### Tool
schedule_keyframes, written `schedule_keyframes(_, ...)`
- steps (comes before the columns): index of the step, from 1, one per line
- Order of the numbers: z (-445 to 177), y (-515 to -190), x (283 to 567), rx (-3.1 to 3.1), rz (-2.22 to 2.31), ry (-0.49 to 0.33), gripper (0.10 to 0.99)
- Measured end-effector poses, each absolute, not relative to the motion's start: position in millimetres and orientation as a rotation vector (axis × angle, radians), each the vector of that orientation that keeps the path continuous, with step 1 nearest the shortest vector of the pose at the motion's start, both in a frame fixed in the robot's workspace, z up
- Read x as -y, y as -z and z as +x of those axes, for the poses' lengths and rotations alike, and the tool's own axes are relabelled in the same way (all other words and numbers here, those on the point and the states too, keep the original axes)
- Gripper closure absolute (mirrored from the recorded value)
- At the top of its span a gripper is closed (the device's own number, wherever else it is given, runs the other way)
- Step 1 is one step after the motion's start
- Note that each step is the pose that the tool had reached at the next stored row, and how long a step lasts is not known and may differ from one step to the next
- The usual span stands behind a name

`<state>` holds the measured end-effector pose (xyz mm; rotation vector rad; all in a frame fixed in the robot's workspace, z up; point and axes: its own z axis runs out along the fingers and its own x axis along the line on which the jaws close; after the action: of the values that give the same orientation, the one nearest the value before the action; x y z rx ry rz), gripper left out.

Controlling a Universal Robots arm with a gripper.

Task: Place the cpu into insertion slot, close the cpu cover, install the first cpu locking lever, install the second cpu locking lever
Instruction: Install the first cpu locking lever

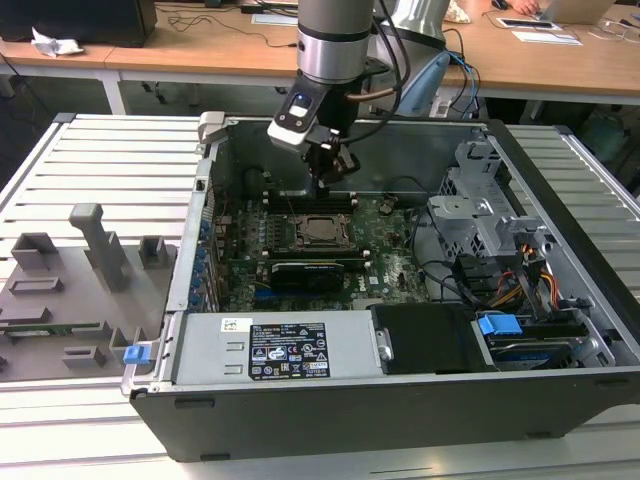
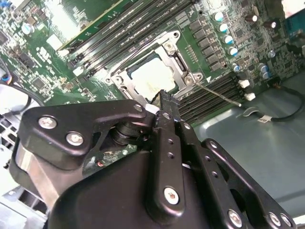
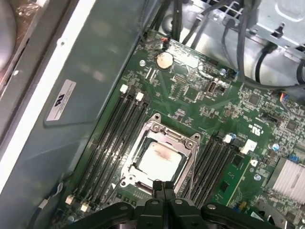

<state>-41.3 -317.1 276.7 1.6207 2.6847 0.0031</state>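
1. While the arm hangs over the open case (image 1: 400, 425), the gripper (image 1: 325, 178) sits upper-centre of the exterior view, above the motherboard (image 1: 390, 232).
2. Fingers (image 3: 158, 187) are pressed tip to tip in both wrist views. Nothing betw. them, no grip on any part.
3. The cpu (image 1: 322, 229) is near dead centre of the exterior view, lying flat in the insertion slot (image 1: 303, 222). Its pale top shows thru the window of the cpu cover (image 3: 164, 132), which looks to be down over it.
4. Handling, my call: cpu is light and stiff but delicate, so hold by the edges only, never the underside. Cover is thin, springy sheet metal, so push on the frame, not the chip.
5. A thin metal lever (image 2: 220, 94) angles out from a socket corner across the memory slots (image 3: 112, 138). Looks unlatched, can't be sure.
6. Hidden: the pin field is under the chip, and the gripper body blocks the socket's near edge in both wrist views. Whether the cover is fully seated, can't tell.
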Motion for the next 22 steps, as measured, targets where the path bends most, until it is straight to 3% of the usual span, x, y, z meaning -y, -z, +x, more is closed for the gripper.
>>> schedule_keyframes(22,-41.3,-276.6,317.1,-2.924,1.134,-0.005,0.98)
